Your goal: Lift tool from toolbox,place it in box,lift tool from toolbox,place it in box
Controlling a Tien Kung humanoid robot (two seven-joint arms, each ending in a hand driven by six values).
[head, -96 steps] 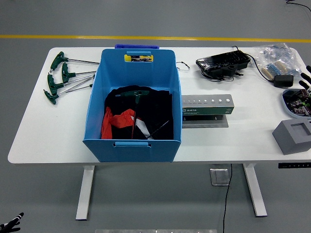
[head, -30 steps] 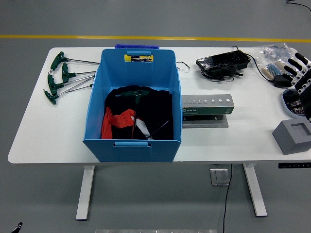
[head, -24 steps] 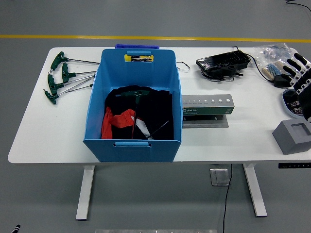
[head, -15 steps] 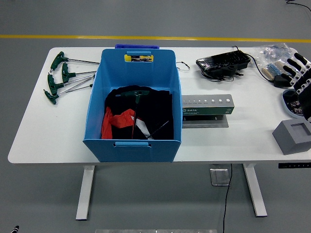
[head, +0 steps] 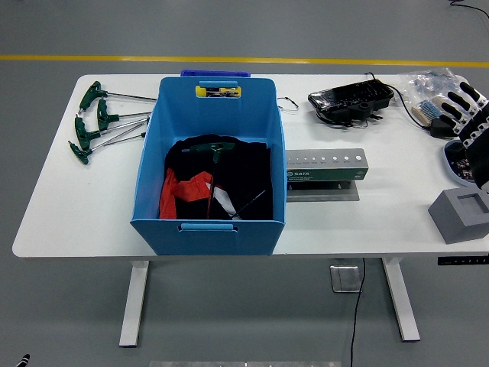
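Meanwhile: right hand spread at the counter's right edge

Right hand hovers empty, fingers splayed. T-handle tools lie at the counter's far-left corner; one apparently rests inside the blue box.

1. The tabletop looks smooth, matt white.
2. The blue box is smooth plastic with a slight sheen.
3. The T-handle wrenches have bright metal shafts and green plastic grips.
4. The tool stand looks like matt grey metal.
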